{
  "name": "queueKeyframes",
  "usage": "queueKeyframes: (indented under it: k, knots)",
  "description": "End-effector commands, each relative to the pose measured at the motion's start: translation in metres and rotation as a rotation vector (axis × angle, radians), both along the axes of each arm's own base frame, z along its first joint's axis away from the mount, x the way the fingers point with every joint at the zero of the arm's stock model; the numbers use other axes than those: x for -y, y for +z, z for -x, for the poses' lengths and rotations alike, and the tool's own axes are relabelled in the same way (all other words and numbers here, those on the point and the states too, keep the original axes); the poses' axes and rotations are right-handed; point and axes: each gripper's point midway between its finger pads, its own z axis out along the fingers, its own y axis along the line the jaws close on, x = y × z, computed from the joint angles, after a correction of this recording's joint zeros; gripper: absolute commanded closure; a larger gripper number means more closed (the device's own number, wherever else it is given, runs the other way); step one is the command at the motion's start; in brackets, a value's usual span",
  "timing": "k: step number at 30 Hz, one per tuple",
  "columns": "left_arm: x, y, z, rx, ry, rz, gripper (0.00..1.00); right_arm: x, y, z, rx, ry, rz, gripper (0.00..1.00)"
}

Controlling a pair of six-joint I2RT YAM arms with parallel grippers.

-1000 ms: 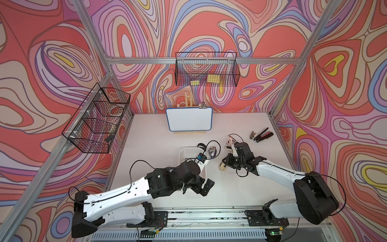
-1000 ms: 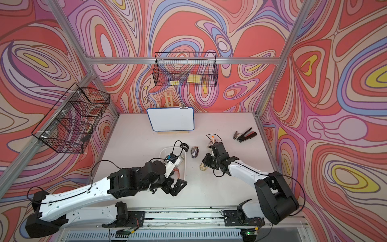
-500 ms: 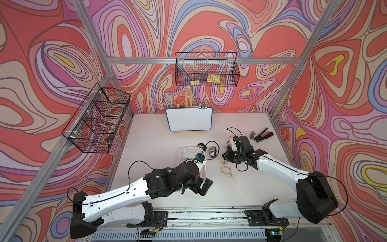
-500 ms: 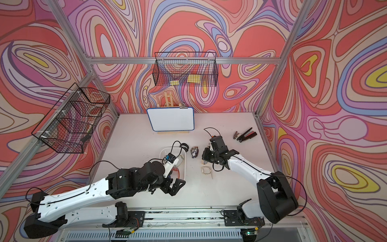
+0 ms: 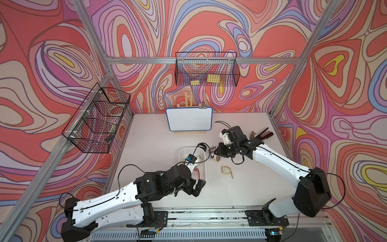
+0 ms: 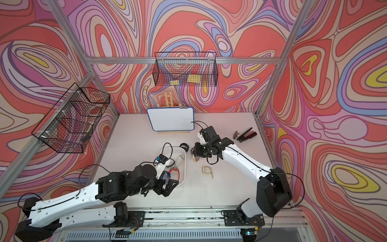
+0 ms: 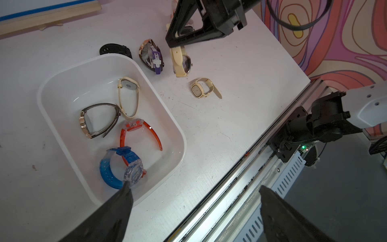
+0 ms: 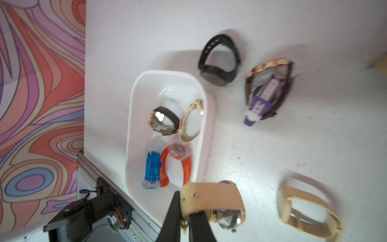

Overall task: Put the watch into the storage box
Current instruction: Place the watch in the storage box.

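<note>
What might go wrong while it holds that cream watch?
The right hand pinches the cream watch only by its strap, so it may swing or slip out on the way. The open left hand hovers at the box, one finger beside the blue watch; the arms might bump there.
</note>
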Motion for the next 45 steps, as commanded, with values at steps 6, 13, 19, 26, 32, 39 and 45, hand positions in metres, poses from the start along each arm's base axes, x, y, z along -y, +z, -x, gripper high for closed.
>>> queueKeyframes:
  k: [6,13,19,26,32,39,45]
  knots:
    - [-0.047,0.007,0.0,0.037,0.113,-0.018,0.01,-0.08,-0.019,0.045,-0.146,0.234,0.04,1.0]
    - [-0.051,-0.004,0.006,0.028,0.074,-0.067,0.02,-0.082,-0.061,0.053,-0.226,0.265,0.193,1.0]
    - [-0.06,-0.001,0.007,0.061,0.07,-0.067,0.02,-0.065,-0.081,0.068,-0.269,0.266,0.302,1.0]
    - [-0.056,0.002,0.007,0.074,0.043,-0.084,0.02,-0.068,-0.096,0.069,-0.274,0.261,0.35,1.0]
    - [-0.056,0.002,0.008,0.071,0.042,-0.075,0.02,-0.067,-0.115,0.07,-0.285,0.279,0.439,1.0]
    - [-0.058,0.0,0.008,0.071,0.049,-0.071,0.02,-0.066,-0.125,0.07,-0.277,0.294,0.518,1.0]
    - [-0.055,0.002,0.008,0.067,0.043,-0.062,0.02,-0.077,-0.112,0.07,-0.254,0.288,0.453,0.76]
